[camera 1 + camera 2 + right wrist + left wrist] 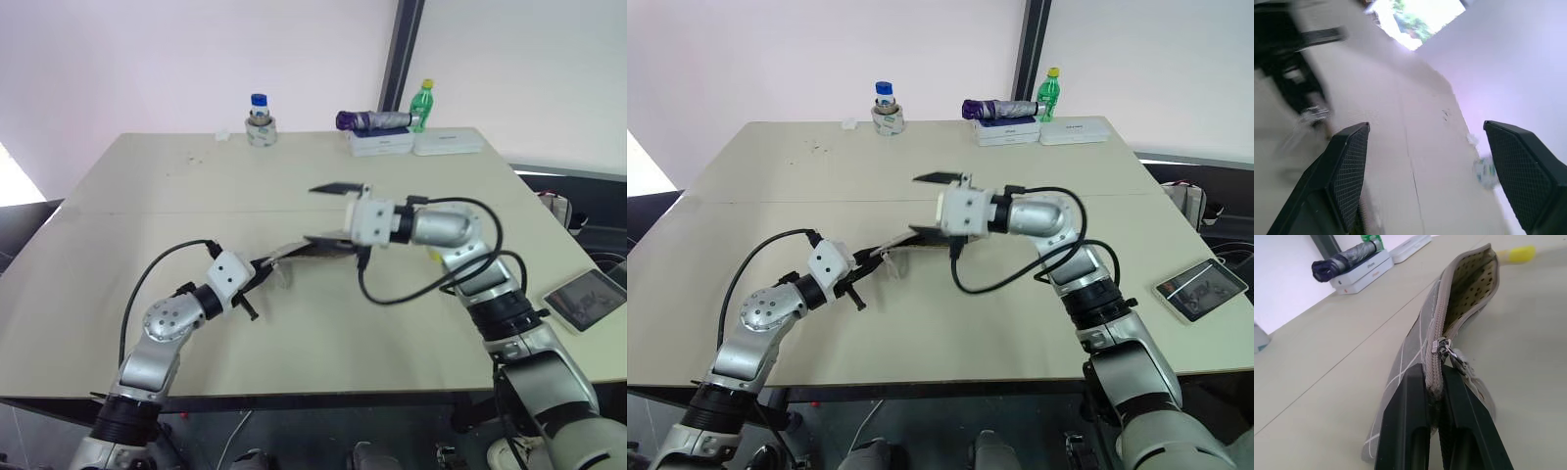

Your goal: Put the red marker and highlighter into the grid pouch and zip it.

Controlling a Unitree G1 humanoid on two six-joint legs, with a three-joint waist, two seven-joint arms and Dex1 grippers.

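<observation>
The grid pouch [1415, 352] is held up off the table [196, 186], grey with white lines. Its mouth gapes and shows a dotted lining. My left gripper [1434, 382] is shut on the pouch's zipper end, right beside the zipper pull [1442, 346]. The yellow highlighter [1515, 254] rests on the table past the open mouth, outside the pouch. Above the pouch's far end hovers my right gripper [335, 212], open wide with nothing between its fingers [1349, 171]. The red marker is hidden.
Along the table's far edge stand a tape roll with a blue-capped bottle [261, 122], a folded umbrella on white boxes [377, 122] and a green bottle [421, 105]. A tablet [586, 297] lies on the table's right side.
</observation>
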